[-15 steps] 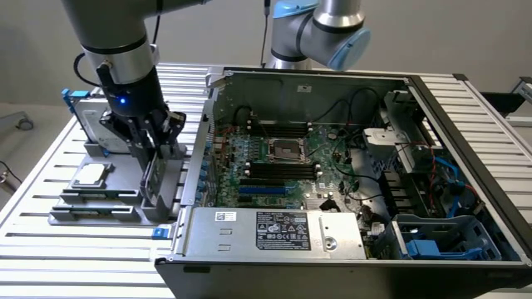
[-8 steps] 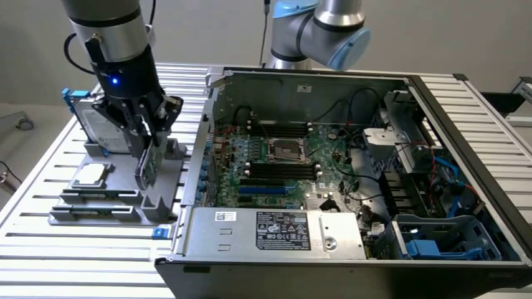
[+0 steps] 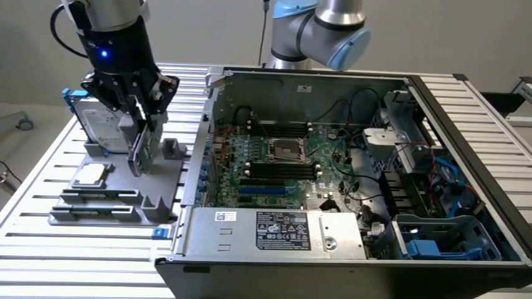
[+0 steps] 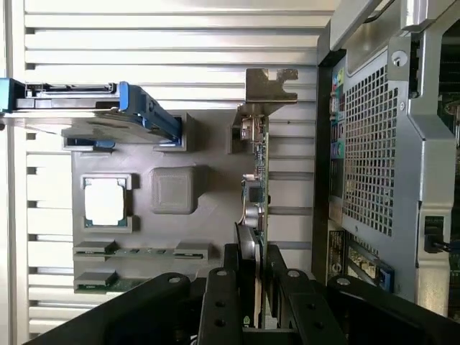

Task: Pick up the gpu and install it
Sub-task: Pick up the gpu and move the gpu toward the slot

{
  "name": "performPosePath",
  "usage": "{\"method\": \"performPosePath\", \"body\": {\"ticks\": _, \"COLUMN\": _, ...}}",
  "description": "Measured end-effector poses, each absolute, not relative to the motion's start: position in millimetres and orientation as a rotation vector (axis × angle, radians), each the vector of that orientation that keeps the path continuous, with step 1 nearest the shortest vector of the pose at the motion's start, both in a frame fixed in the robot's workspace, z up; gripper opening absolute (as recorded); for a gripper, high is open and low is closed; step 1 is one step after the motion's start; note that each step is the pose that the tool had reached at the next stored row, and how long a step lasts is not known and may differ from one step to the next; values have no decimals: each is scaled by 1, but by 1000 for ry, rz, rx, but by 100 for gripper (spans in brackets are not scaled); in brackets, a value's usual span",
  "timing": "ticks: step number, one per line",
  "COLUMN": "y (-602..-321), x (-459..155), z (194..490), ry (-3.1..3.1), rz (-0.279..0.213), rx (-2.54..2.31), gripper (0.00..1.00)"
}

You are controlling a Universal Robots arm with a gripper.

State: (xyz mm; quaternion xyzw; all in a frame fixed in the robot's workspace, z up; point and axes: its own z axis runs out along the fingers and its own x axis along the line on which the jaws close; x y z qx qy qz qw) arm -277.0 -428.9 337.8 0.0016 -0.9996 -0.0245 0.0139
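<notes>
The gripper [image 3: 139, 124] clamped narrowly on the gpu [image 3: 142, 149], which stood on edge over the grey parts holder [image 3: 164, 185] on the counter [image 3: 42, 162], just beside the open computer case [image 3: 308, 76]. The pick-up seemed in hand; installing would call for squaring the card to a motherboard [image 3: 266, 163] slot. The holder also carried a hard drive [image 3: 103, 128], a CPU chip [image 3: 91, 175] and memory sticks [image 3: 93, 195].

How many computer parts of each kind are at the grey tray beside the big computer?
Hard drive: 1
CPU chip: 1
Memory sticks: 2
gpu, gripped by the gripper: 1
Total: 5
</notes>
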Motion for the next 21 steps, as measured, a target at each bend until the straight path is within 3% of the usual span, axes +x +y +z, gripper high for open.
{"method": "performPosePath", "body": {"ticks": 21, "y": -429, "x": -200, "z": 414, "ry": -3111, "rz": -98, "rx": 5, "gripper": 27}}
